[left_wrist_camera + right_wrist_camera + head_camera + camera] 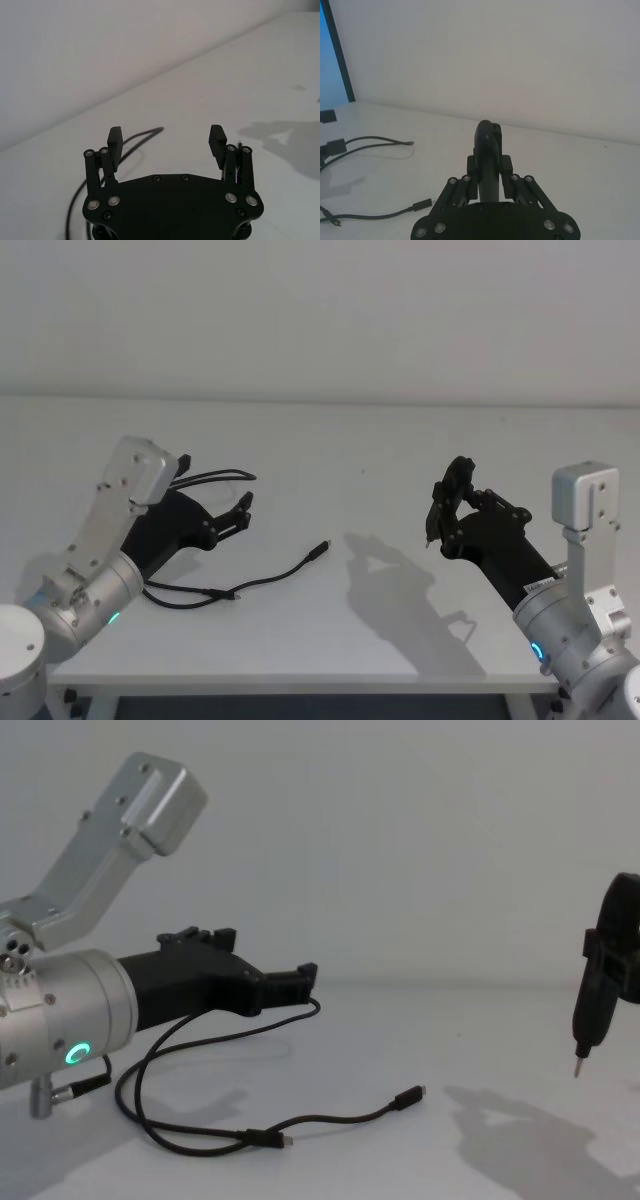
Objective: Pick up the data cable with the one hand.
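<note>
Black cable (262, 580) lies slack on the white table (400, 440); I log it beneath and beside the left gripper (245, 512), not between its spread fingers. Right gripper (450, 502) closed, raised, well apart.

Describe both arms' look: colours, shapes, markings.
Left arm: thick silver cylinder with a green glowing ring, boxy silver link, black angular linkage jaws with ribbed pads and silver screws. Right arm: same silver build, bluish ring, pale label on its black forearm.
</note>
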